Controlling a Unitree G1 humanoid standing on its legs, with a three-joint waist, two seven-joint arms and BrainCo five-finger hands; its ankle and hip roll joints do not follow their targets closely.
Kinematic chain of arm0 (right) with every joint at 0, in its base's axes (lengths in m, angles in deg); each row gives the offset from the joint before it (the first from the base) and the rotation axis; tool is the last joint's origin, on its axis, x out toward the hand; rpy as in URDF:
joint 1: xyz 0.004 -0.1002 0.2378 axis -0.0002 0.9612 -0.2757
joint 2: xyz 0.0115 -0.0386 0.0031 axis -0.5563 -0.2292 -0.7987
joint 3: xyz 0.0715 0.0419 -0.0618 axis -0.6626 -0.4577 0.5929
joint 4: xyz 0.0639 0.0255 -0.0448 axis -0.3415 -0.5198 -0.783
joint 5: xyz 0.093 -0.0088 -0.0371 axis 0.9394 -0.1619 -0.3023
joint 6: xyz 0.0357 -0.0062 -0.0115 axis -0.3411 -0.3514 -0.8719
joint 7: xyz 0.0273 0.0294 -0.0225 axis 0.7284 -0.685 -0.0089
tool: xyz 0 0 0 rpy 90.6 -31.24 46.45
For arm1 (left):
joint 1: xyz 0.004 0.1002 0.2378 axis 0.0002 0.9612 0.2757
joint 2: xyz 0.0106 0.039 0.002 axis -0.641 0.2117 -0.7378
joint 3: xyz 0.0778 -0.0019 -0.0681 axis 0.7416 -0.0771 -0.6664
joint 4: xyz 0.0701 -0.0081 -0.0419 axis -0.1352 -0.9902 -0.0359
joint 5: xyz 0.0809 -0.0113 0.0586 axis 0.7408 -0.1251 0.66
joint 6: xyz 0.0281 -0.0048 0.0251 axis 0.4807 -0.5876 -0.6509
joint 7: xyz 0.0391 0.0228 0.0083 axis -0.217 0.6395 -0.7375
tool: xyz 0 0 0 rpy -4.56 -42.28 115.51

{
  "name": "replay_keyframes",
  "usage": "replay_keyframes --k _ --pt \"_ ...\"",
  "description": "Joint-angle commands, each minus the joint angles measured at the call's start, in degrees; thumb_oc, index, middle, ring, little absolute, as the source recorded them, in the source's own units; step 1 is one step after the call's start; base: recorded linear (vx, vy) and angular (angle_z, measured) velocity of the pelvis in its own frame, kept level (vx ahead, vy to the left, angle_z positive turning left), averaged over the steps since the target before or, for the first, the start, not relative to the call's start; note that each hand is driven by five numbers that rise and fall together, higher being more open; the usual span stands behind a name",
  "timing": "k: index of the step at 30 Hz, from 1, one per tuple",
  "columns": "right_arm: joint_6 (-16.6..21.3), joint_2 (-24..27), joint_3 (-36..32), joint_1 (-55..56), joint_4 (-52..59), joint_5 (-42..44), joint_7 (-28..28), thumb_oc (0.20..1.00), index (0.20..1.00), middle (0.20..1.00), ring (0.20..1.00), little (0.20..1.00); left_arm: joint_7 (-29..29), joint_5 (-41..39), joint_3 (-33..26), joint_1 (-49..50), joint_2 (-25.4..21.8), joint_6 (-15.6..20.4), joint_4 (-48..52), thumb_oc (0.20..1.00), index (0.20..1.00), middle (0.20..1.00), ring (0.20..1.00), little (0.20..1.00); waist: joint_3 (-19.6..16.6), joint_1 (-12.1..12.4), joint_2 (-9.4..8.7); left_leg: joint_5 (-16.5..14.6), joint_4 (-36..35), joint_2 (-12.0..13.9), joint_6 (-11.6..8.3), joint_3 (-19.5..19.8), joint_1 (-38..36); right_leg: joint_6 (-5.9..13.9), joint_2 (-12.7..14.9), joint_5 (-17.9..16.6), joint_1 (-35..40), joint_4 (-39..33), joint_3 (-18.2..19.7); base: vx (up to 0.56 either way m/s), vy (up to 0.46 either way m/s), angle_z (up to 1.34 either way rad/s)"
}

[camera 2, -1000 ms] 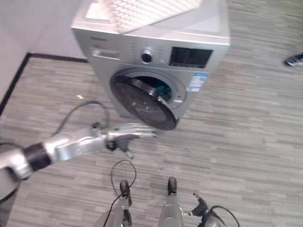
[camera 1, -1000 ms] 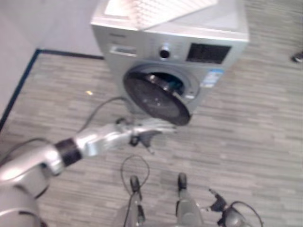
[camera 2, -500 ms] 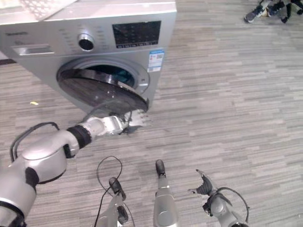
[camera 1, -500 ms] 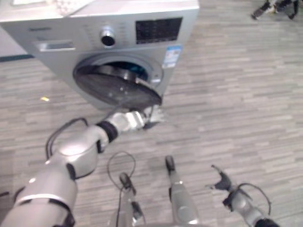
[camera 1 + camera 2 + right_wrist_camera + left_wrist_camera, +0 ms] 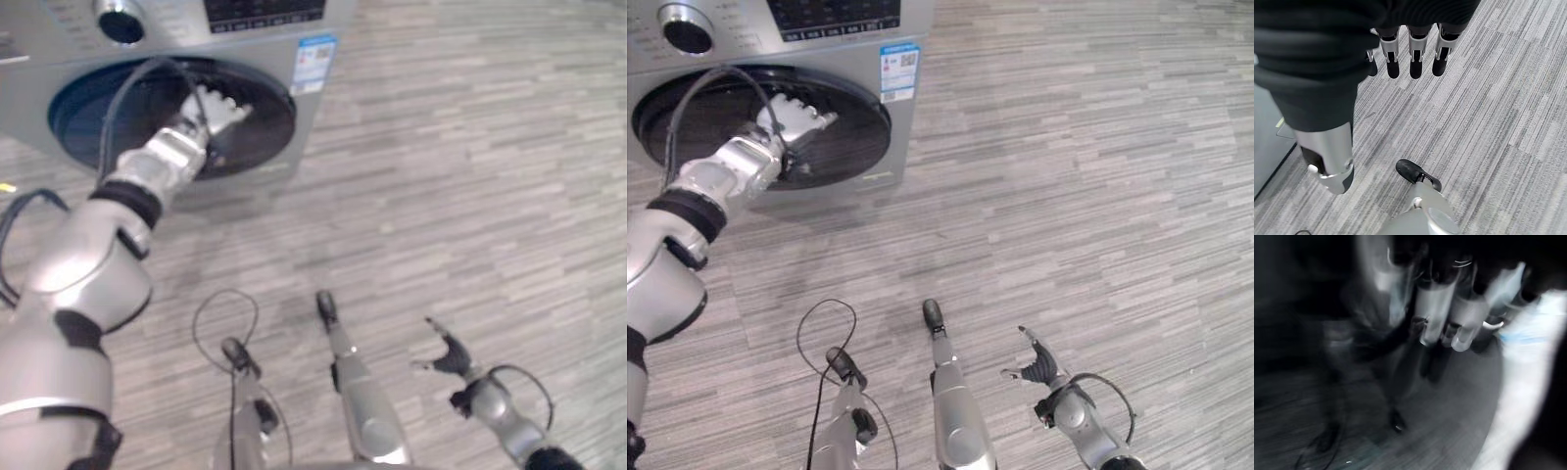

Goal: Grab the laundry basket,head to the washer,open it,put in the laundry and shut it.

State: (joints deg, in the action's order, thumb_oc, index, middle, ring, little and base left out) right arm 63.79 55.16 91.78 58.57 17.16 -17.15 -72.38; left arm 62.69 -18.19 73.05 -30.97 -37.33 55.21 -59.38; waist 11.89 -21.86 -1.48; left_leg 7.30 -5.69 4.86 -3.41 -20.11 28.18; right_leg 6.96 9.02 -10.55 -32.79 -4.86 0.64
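Note:
The silver washer (image 5: pixel 913 24) stands at the upper left, and its round dark door (image 5: pixel 857 132) lies flat against the front. My left hand (image 5: pixel 214 106) rests on the door glass with its fingers straight, so it is open. In the left wrist view the fingers (image 5: pixel 1449 320) press against dark, blurred glass. My right hand (image 5: pixel 1038 367) hangs low at the right over the floor, open and holding nothing; its fingers (image 5: pixel 1410 56) point down at the floor.
Grey striped carpet floor (image 5: pixel 470 176) spreads out to the right of the washer. A control knob (image 5: pixel 120 18) and a blue-white label (image 5: pixel 313 51) sit on the washer front. A small yellow scrap (image 5: pixel 5 186) lies on the floor at the left edge.
The camera has swung closer and to the right. My left hand moved down and pushed the half-open door flat against the washer front.

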Motion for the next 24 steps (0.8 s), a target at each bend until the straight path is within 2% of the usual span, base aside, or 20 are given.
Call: replay_keyframes --k 1,3,5,6,7,8,10,12,13,17,20,21,22,24 --pt "0.4 3.8 -3.3 1.6 -2.3 1.7 -0.6 1.000 1.000 1.000 1.000 1.000 -7.7 -3.8 -2.2 -20.2 -3.1 -7.9 -6.4 1.000 1.000 1.000 1.000 1.000 -0.1 -0.5 0.93 -3.2 0.7 3.1 -3.37 7.8 -4.0 5.41 0.4 -0.4 1.1 0.1 -0.5 0.00 -0.045 0.04" --pt "0.3 3.8 -3.0 1.6 -3.5 1.7 -0.8 1.000 1.000 1.000 1.000 1.000 -9.1 -7.1 -3.7 -20.9 -2.0 -7.6 -5.5 1.000 1.000 1.000 1.000 1.000 -0.4 -0.3 0.80 -3.2 0.7 3.1 -3.46 8.1 -4.0 5.40 0.3 -0.2 1.2 0.0 -0.7 0.00 -0.053 0.03" --pt "-0.2 2.5 -2.3 1.1 -6.4 1.9 -1.6 1.000 1.000 1.000 1.000 1.000 -10.3 -17.4 -10.6 -17.7 0.0 -3.9 -3.0 1.000 1.000 1.000 1.000 1.000 -0.5 0.3 0.52 -3.1 0.7 2.9 -3.59 8.4 -4.4 5.38 0.2 0.0 1.9 -0.1 -1.1 -0.01 -0.070 0.02" --pt "-0.2 2.6 -2.3 1.2 -6.5 1.9 -1.7 1.000 1.000 1.000 1.000 1.000 -10.3 -17.4 -10.8 -17.5 0.0 -3.8 -2.9 1.000 1.000 1.000 1.000 1.000 -0.6 0.3 0.65 -3.2 0.7 3.0 -3.60 8.4 -4.4 5.38 0.2 0.0 1.9 -0.1 -1.1 -0.09 -0.092 0.01" --pt "-0.7 1.7 -2.3 1.9 -7.4 1.5 -1.8 1.000 1.000 1.000 1.000 1.000 -8.7 -26.7 -17.5 -11.6 0.8 1.0 1.7 1.000 1.000 1.000 1.000 1.000 -0.6 0.7 0.26 -1.5 0.7 2.6 -3.37 7.9 -4.9 4.88 0.6 -1.1 2.5 -0.1 -1.5 -0.08 -0.075 0.00" --pt "-0.8 0.9 -2.8 2.7 -7.7 1.6 -2.0 1.000 1.000 1.000 1.000 1.000 -8.1 -31.7 -21.9 -5.5 0.7 3.7 7.4 1.000 1.000 1.000 1.000 1.000 -0.7 1.4 0.42 -1.6 0.7 2.4 -3.35 8.0 -5.6 4.84 0.8 -0.8 3.3 -0.1 -1.8 -0.07 -0.089 -0.03" --pt "-1.0 -0.8 -3.5 4.0 -7.9 0.9 -2.0 1.000 1.000 1.000 1.000 1.000 -6.7 -40.9 -29.4 8.7 1.3 8.3 19.9 1.000 1.000 1.000 1.000 1.000 -0.7 2.9 0.76 -1.9 0.7 2.1 -3.22 8.1 -7.3 4.66 1.2 -0.4 5.1 0.0 -2.4 0.05 -0.042 -0.11" --pt "-1.4 -3.4 -4.2 5.7 -9.6 0.5 -1.7 1.000 1.000 1.000 1.000 1.000 -2.5 -52.5 -37.5 27.6 4.2 13.5 32.5 1.000 1.000 1.000 1.000 1.000 -1.3 4.8 1.35 -2.6 0.7 1.8 -2.99 8.2 -9.7 4.18 1.5 0.6 7.9 0.0 -3.3 0.09 -0.043 -0.11" --pt "-1.7 -5.1 -4.5 6.0 -11.1 0.0 -1.8 1.000 1.000 1.000 1.000 1.000 0.0 -56.7 -40.2 36.8 7.1 15.1 36.9 1.000 1.000 1.000 1.000 1.000 -1.6 5.9 1.43 -2.9 0.7 1.6 -2.89 8.3 -11.0 3.90 1.6 1.2 9.4 0.0 -3.5 0.10 -0.038 0.13" --pt "-3.0 -8.7 -5.8 6.1 -15.6 -0.4 -0.8 1.000 1.000 1.000 1.000 1.000 11.6 -71.1 -43.2 60.4 13.5 14.5 44.0 1.000 1.000 1.000 1.000 1.000 -3.0 8.5 1.88 -3.8 0.7 1.1 -2.50 9.0 -16.3 3.24 1.4 2.9 15.6 0.0 -5.0 0.12 -0.036 0.36" --pt "-3.1 -9.8 -5.7 5.9 -19.0 -1.2 0.7 1.000 1.000 1.000 1.000 1.000 19.1 -74.0 -44.3 72.2 11.8 12.9 45.5 1.000 1.000 1.000 1.000 1.000 -4.7 10.7 2.16 -4.3 0.7 0.9 -2.24 9.8 -20.0 3.01 1.1 4.1 19.9 0.2 -6.2 0.13 -0.033 0.29" --pt "-2.9 -10.4 -5.7 6.0 -21.3 -1.3 1.5 1.000 1.000 1.000 1.000 1.000 21.7 -74.9 -45.9 78.7 10.6 11.9 44.5 1.000 1.000 1.000 1.000 1.000 -5.8 12.1 2.33 -4.5 0.7 0.8 -2.03 10.7 -22.1 2.86 1.0 4.5 22.3 0.3 -7.0 0.10 -0.028 0.27" --pt "-2.9 -10.4 -5.7 6.0 -21.3 -1.3 1.4 1.000 1.000 1.000 1.000 1.000 21.7 -74.9 -46.0 78.8 10.6 11.9 44.5 1.000 1.000 1.000 1.000 1.000 -5.9 12.1 2.27 -4.4 0.7 0.8 -2.02 10.7 -21.9 2.85 1.1 4.4 22.1 0.3 -7.0 0.10 -0.024 0.33" --pt "-2.9 -11.2 -6.0 5.5 -24.6 -0.4 2.1 1.000 1.000 1.000 1.000 1.000 23.3 -74.0 -47.8 84.1 9.8 11.1 42.7 1.000 1.000 1.000 1.000 1.000 -7.0 13.7 2.43 -4.8 0.7 0.7 -1.80 11.6 -23.9 2.82 1.0 5.1 24.6 0.4 -7.9 0.07 -0.007 0.24"
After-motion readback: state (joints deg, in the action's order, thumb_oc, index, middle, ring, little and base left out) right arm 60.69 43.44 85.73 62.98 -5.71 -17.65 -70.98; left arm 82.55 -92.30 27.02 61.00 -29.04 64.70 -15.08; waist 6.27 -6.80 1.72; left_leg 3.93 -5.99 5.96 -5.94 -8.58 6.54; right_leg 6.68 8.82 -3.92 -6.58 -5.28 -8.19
